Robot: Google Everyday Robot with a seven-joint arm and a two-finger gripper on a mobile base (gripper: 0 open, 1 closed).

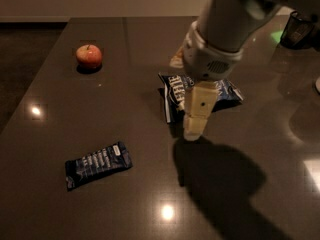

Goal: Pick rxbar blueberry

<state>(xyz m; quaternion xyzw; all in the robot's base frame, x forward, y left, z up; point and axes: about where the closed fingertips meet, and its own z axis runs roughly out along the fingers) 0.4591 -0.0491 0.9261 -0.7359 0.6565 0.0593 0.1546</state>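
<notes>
The rxbar blueberry, a small flat dark navy wrapper with white lettering and a small white label, lies on the dark table at the front left. My gripper hangs from the arm near the table's middle, above the surface, well to the right of the bar and a little behind it. It partly covers a crinkled blue-and-white chip bag.
A red apple sits at the back left of the table. A dark object stands at the far right back edge. The arm's shadow falls on the table at the front right.
</notes>
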